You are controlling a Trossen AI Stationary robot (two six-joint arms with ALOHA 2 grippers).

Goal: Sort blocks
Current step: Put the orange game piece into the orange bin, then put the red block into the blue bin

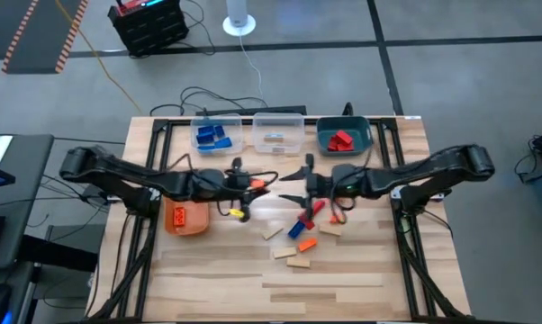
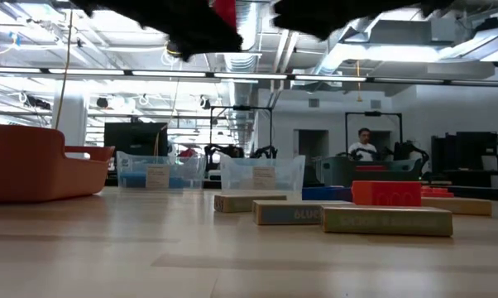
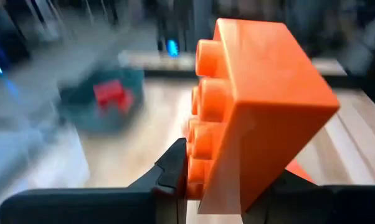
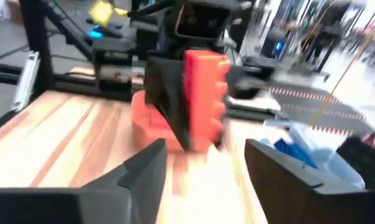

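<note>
My left gripper is over the table's middle, shut on an orange studded brick, which also shows in the right wrist view and at the top of the low view. My right gripper faces it from the right, open and touching nothing. Several loose blocks in blue, red, orange and tan lie flat on the table below the right gripper; the low view shows tan pieces and a red brick. My left gripper pinches the orange brick between its two fingers, and the left finger meets the brick's studded face. The fingers reach level, from the table's left. The brick is lifted clear of the table and sticks out past the fingertips.
Three bins stand along the far edge: a clear bin with blue blocks, a clear bin with tan pieces and a teal bin with red blocks. An orange bin sits under the left arm. Bare wood lies toward the near edge.
</note>
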